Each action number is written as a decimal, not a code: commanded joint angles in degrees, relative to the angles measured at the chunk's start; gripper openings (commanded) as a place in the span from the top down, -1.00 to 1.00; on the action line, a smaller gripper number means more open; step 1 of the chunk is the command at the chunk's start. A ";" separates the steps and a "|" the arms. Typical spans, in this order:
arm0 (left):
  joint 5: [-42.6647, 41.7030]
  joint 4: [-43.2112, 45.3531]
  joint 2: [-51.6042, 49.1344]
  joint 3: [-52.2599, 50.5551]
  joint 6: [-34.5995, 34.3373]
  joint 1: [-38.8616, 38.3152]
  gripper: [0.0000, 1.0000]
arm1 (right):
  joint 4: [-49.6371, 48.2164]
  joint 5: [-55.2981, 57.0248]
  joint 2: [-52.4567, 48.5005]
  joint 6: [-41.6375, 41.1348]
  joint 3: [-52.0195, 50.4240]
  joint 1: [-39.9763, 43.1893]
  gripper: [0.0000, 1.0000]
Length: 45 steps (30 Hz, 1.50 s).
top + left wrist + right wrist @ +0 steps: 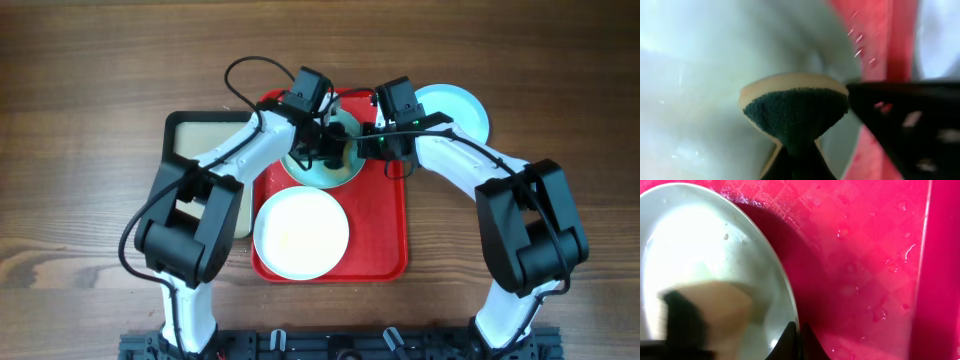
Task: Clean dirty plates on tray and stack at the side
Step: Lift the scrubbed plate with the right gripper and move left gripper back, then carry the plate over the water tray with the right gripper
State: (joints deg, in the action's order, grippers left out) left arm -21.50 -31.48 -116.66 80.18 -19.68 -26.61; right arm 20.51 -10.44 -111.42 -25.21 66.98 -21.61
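Note:
A pale blue plate (322, 170) lies at the back of the red tray (385, 225). My left gripper (333, 140) is shut on a yellow sponge with a dark green face (795, 112) and presses it onto this plate (700, 75). My right gripper (362, 148) is shut on the plate's right rim (790, 305), with one finger on each side of it (799, 332). A white plate (300, 233) with faint yellowish smears sits at the front of the tray. A second pale blue plate (455, 108) lies on the table right of the tray.
A black-rimmed tray with a beige inside (195, 135) lies left of the red tray, partly under my left arm. Water drops lie on the wet red tray floor (865, 255). The right gripper's black finger (905, 130) shows close beside the sponge.

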 commanded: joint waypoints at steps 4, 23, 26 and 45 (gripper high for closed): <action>12.50 -6.29 10.99 4.15 -0.02 6.88 0.92 | 0.04 -0.46 0.26 1.20 -0.15 -0.52 0.91; 10.32 -15.32 12.26 -2.27 19.41 34.80 0.92 | -0.81 0.20 -1.62 0.61 -0.20 -0.52 0.91; 10.36 -15.32 18.62 -2.27 18.73 34.84 0.92 | -0.04 0.39 -0.76 1.25 1.70 -0.20 0.91; 14.14 -17.90 39.85 -2.29 13.22 34.84 0.92 | -0.46 27.15 -0.46 6.95 23.12 -18.82 0.92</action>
State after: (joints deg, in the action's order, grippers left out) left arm -8.60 -48.95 -77.08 77.73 -5.76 7.90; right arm 23.18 4.08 -111.90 -21.34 88.58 -34.20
